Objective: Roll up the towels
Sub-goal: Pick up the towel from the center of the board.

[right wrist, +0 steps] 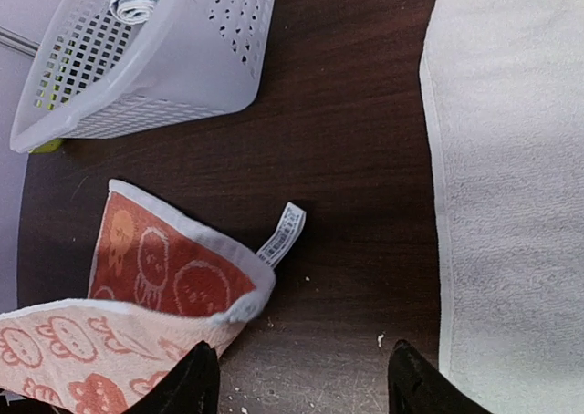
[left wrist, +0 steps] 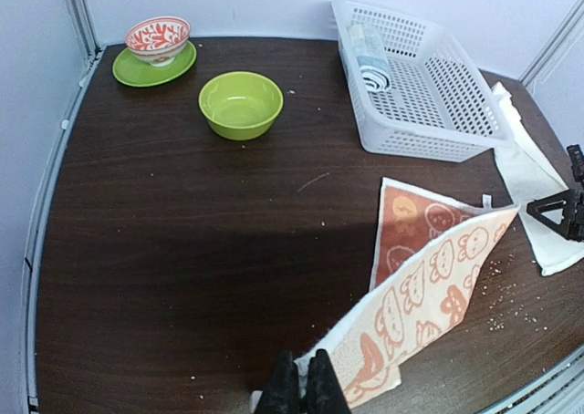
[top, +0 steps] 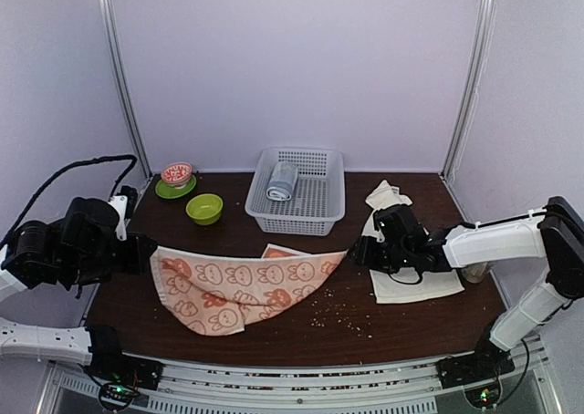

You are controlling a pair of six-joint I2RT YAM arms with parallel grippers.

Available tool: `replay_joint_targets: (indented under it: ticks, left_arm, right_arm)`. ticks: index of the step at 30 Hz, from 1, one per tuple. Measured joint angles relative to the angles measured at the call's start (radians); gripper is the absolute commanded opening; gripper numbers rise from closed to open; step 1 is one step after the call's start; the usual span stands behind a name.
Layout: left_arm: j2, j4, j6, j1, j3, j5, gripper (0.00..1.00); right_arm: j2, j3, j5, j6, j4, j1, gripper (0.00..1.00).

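From above, we see the orange towel (top: 242,291) with white bunnies stretched across the front of the dark counter (top: 429,327). The left jaws are shut tight on its left corner and hold that end up off the counter. Its right corner points at the right jaws, which are close by. The cream towel (top: 415,284) lies flat on the right side of the counter, partly under the right arm (top: 493,243). Behind the towels sits a white basket (top: 319,215) with a grey-blue rolled towel (top: 282,181) inside. To the left of the basket are a green bowl (top: 204,208) and a red and white bowl (top: 176,172) on a green plate (top: 164,191). Little crumbs (top: 339,319) lie near the front.

From the left wrist, we see two black fingers (left wrist: 285,391) pressed together with the orange towel's edge pinched between them. The towel goes up and away to the right.

From the right wrist, we see the black fingers (right wrist: 187,382) far apart, with only bare counter between them. They hold nothing. The orange towel's corner, with its white tag (right wrist: 283,234), lies just beside one finger. We cannot tell if it touches. The cream towel lies flat by the other finger.
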Motion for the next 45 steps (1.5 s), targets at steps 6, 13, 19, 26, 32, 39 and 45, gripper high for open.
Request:
replay_joint_targets:
  ticks: [6, 13, 19, 26, 32, 39, 45]
  left_arm:
    - [0.008, -0.022, 0.000, 0.000, 0.000, -0.023, 0.00]
    - [0.025, -0.030, 0.004, 0.000, -0.004, -0.029, 0.00]
    - [0.025, -0.029, 0.010, 0.000, -0.018, -0.034, 0.00]
    - [0.024, -0.028, 0.012, 0.000, -0.035, -0.034, 0.00]
    - [0.012, -0.027, 0.012, 0.000, -0.039, -0.034, 0.00]
    - [0.001, -0.027, 0.012, 0.000, -0.053, -0.034, 0.00]
    - [-0.013, -0.027, 0.012, 0.000, -0.056, -0.034, 0.00]
  right_arm:
    - [0.089, 0.048, -0.034, 0.073, 0.063, 0.000, 0.66]
    - [0.128, 0.099, -0.086, 0.105, 0.132, 0.000, 0.67]
    - [0.131, 0.068, -0.136, 0.135, 0.152, 0.012, 0.64]
    - [0.167, 0.048, -0.166, 0.172, 0.168, 0.014, 0.56]
    - [0.186, 0.050, -0.182, 0.192, 0.183, 0.016, 0.53]
    - [0.207, 0.066, -0.194, 0.200, 0.197, 0.018, 0.17]
    - [0.185, 0.067, -0.197, 0.194, 0.193, 0.022, 0.00]
